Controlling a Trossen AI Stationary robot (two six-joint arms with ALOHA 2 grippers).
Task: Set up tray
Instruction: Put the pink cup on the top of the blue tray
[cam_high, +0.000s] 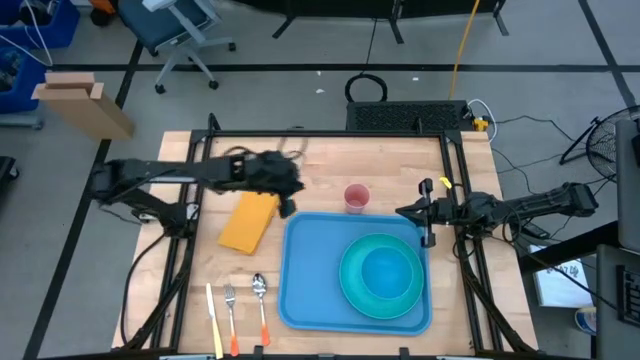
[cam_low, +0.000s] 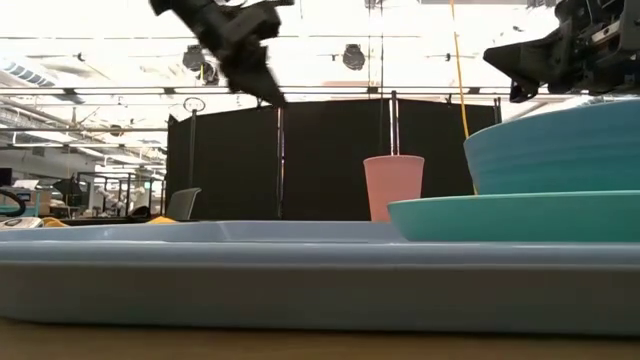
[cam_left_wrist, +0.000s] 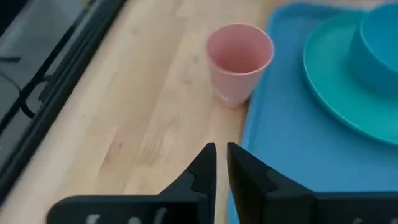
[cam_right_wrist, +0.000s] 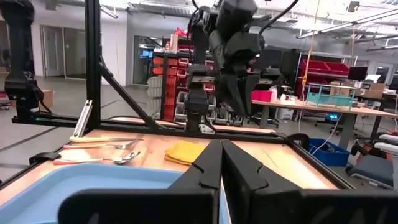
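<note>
Wood table (cam_high: 320, 165) holds tray (cam_high: 300, 280), plate (cam_high: 350, 285), bowl (cam_high: 390, 270), cup (cam_high: 356, 197), cloth (cam_high: 248, 222), cutlery (cam_high: 235, 305). Left gripper (cam_high: 288, 205) nearly closed, empty; right gripper (cam_high: 405, 212) closed, empty. Workshop shelving behind.

The table (cam_high: 330, 180) is evenly lit from overhead, and only soft, short shadows are cast beside the cup (cam_high: 356, 198). In the low view, ceiling lights are blown out to white glare, and the tray (cam_low: 300, 270) rim close to the lens is rendered soft. The left wrist view is slightly blurred throughout. The room behind is seen bright and clear in the right wrist view.
</note>
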